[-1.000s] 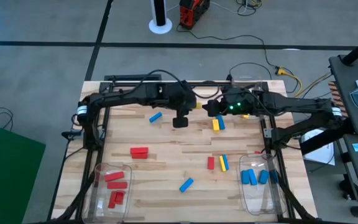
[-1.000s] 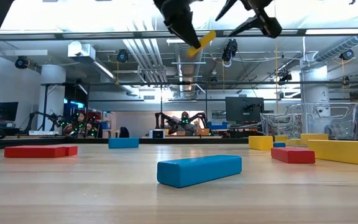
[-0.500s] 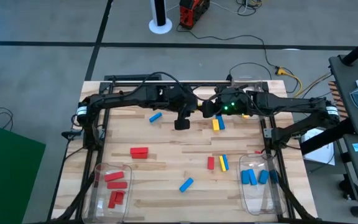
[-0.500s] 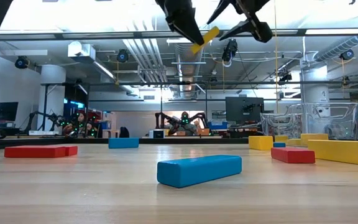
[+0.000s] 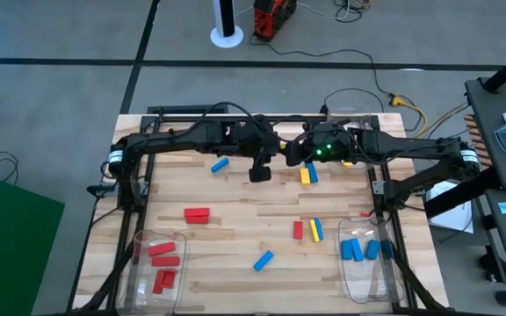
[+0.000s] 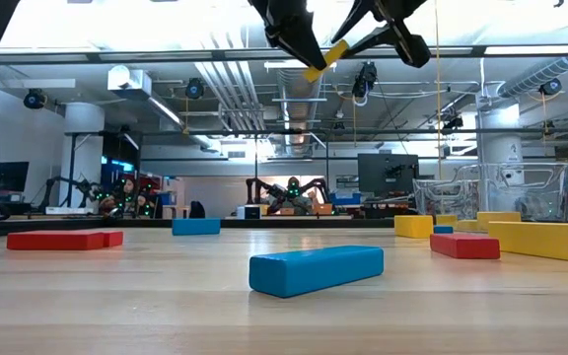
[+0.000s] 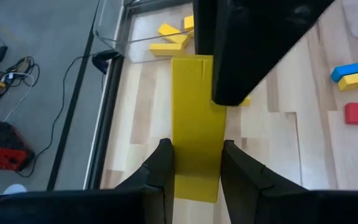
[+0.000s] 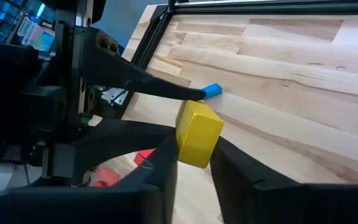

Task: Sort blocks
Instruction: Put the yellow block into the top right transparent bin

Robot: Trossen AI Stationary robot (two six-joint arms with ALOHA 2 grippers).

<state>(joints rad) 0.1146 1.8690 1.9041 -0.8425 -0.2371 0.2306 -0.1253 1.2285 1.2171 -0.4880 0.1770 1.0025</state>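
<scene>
A yellow block [image 6: 323, 59] hangs high over the far middle of the table with my left gripper [image 5: 273, 151] shut on one end of it. My right gripper [image 5: 290, 154] is open and faces the left one. Its two fingers [image 8: 166, 158] stand on either side of the block's free end [image 8: 197, 132]; whether they touch it, I cannot tell. Loose blocks lie flat on the table: a blue one [image 5: 220, 164], a red one [image 5: 197, 215], another blue one [image 5: 263, 260], a red one beside a yellow and blue pair, and another yellow and blue pair [image 5: 307, 175]. My left gripper pinches the yellow block's two long sides [image 7: 194, 177] between its two fingers, near one end. The block sticks out forward beyond the fingertips, along the fingers. It is lifted well clear of the table and tilts up toward my right gripper.
A clear bin [image 5: 139, 254] at the near left corner holds red blocks. Another clear bin [image 5: 363, 230] at the near right holds blue blocks. In the left wrist view, yellow blocks [image 7: 166, 37] lie in a clear bin by the table's far edge.
My right gripper has moved toward the table's left, closing on the yellow block, and its fingers now stand around the block's free end. My left gripper has kept its hold on the block and has risen slightly.
</scene>
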